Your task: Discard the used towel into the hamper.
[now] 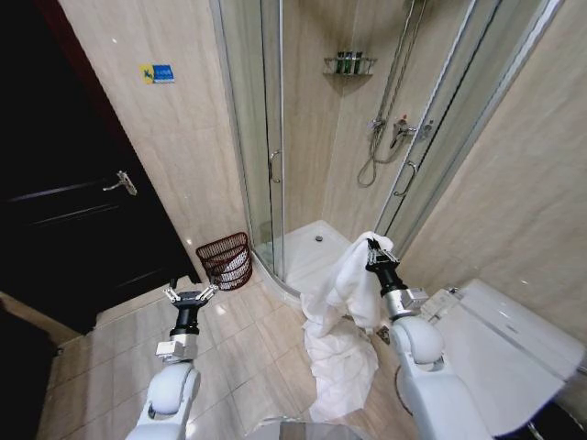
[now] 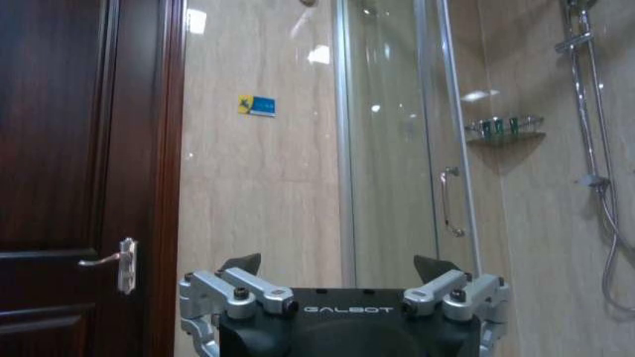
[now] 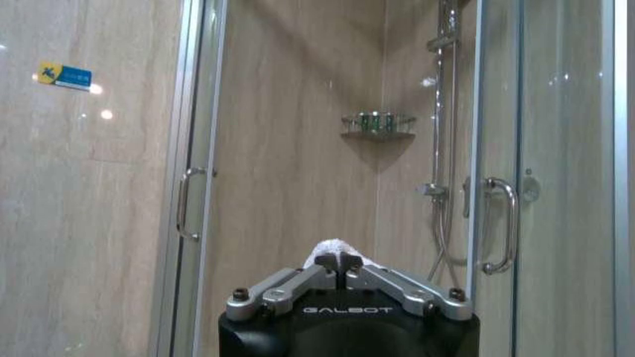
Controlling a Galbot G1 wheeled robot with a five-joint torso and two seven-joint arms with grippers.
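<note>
tiled bathroom floor (image 1: 248, 344); right gripper (image 1: 374, 250) clamped on white towel (image 1: 344, 312), hanging vertically to floor; hamper (image 1: 227, 260) upright by shower; left gripper (image 1: 190, 295) jaws apart, idle.

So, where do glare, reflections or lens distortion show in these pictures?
Head view: wide-angle bending, the shower door and dark door lean outward; the towel looks bright. Left wrist view: lamp glare on the wall tiles and glass. Right wrist view: small light spots on the tiles near the blue sticker.
</note>
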